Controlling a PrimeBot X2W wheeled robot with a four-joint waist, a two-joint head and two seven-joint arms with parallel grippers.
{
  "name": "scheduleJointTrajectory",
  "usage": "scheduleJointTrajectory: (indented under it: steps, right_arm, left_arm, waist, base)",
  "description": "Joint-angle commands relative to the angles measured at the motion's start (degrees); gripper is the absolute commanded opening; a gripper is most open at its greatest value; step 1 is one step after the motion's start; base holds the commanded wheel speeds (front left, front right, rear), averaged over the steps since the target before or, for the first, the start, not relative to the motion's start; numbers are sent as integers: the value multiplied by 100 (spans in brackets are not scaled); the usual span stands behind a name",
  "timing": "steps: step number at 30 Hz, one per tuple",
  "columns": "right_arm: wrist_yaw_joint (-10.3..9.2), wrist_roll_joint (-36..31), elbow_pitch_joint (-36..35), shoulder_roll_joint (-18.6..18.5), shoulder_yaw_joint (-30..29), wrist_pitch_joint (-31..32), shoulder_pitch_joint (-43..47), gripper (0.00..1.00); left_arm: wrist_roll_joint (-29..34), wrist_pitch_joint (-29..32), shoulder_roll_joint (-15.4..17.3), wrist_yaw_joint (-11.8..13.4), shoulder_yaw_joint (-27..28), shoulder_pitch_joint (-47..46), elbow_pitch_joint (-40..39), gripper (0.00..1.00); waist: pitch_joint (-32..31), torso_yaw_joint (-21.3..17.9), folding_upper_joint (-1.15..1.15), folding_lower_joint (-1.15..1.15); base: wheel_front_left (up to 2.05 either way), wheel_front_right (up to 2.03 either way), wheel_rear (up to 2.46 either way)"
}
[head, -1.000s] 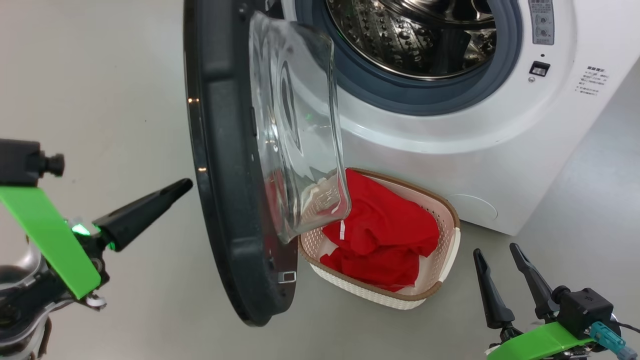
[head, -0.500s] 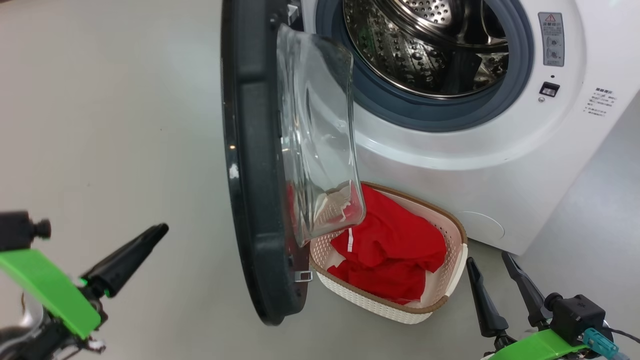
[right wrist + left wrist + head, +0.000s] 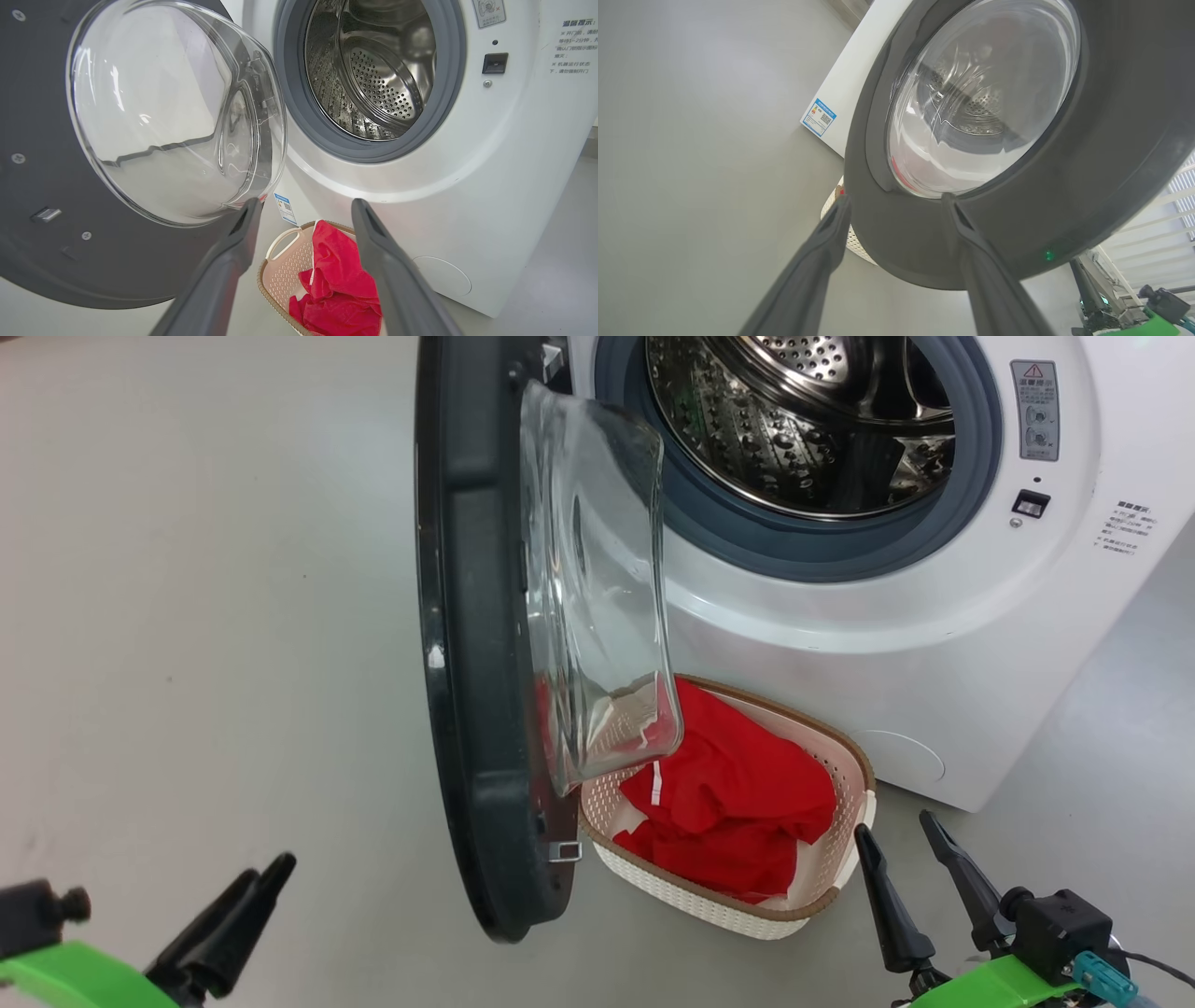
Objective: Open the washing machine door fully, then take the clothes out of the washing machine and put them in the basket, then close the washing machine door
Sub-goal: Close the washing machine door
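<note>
Beside the basket (image 3: 695, 903) holding the clothes (image 3: 738, 803), the open, rigid washing machine door (image 3: 485, 821) is judged best pushed on its black frame (image 3: 1111, 140), not the glass (image 3: 597, 588), with left gripper (image 3: 896, 199) and right gripper (image 3: 894, 824) spread, empty.

Item one: floor (image 3: 205, 616), pale grey, smooth, matt, faintly scuffed, stretching across your head view. Item two: white slatted structure (image 3: 1183, 186), at your left wrist view's right edge; its kind you cannot tell.

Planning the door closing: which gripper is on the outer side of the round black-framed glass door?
The left gripper: it faces the door's outer face, while the right gripper sits beside the cream basket.
</note>
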Motion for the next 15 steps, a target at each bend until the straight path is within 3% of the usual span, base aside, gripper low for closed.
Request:
scheduleJointTrajectory:
  steps: [1,15]
  right_arm:
    - [37,1,-114,-5,139,-38,-107,100]
    - [37,-16,-79,-5,124,-38,-122,100]
  left_arm:
    - [63,-119,224,-38,215,-106,-40,100]
    - [414,-1655,53,-38,-441,22,706,100]
  waist:
    - [11,0,0,0]
    - [37,-17,0,0]
  base:
    - [0,0,0]
    - [0,0,0]
